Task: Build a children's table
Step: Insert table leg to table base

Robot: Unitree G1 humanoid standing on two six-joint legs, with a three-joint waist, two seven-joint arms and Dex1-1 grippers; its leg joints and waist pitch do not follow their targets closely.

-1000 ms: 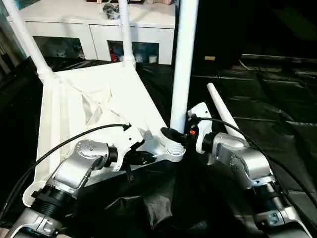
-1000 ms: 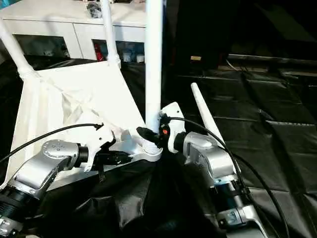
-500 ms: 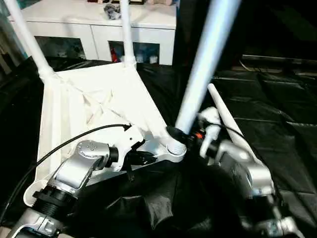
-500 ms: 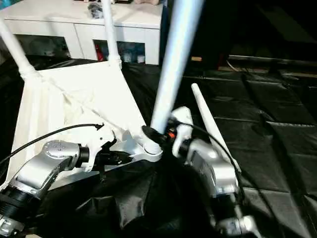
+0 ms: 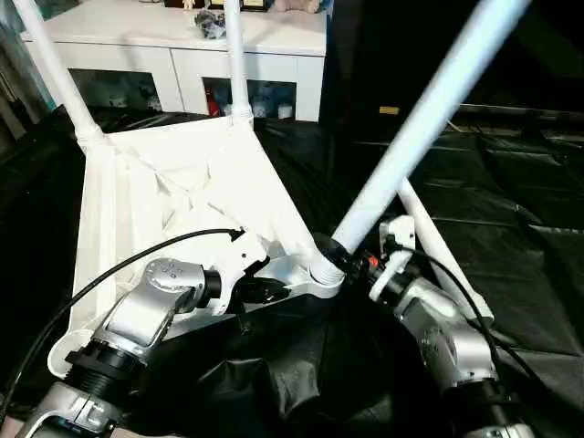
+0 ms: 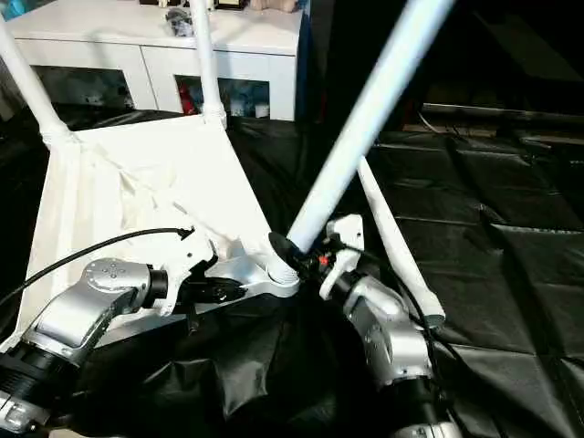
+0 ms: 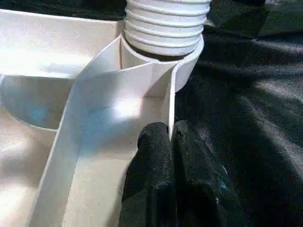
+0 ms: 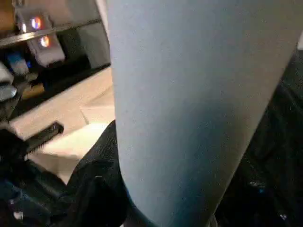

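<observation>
The white tabletop [image 5: 173, 196] lies underside up on black sheeting, with two legs [image 5: 55, 73] [image 5: 234, 55] standing in its far corners. A third leg [image 5: 420, 119] leans steeply to the right, its ribbed end [image 7: 165, 26] seated in the near right corner socket [image 5: 321, 274]. My right gripper [image 5: 351, 260] is shut around this leg just above the socket, and the leg [image 8: 189, 104] looms close in the right wrist view. My left gripper [image 5: 265, 290] is shut on a thin rim wall of the tabletop beside that socket, fingers [image 7: 151, 151] pinching it. Another leg [image 6: 392, 246] lies loose on the sheeting, right of my right arm.
A white glass-door cabinet [image 5: 182, 55] stands behind the tabletop. Black crumpled sheeting [image 5: 274, 365] covers the floor around and in front. A cable [image 5: 119, 265] runs over my left forearm across the tabletop.
The leg in my right gripper has tipped from upright to a steep lean toward the right, its base staying at the socket. My right forearm has swung lower. The left gripper has not moved.
</observation>
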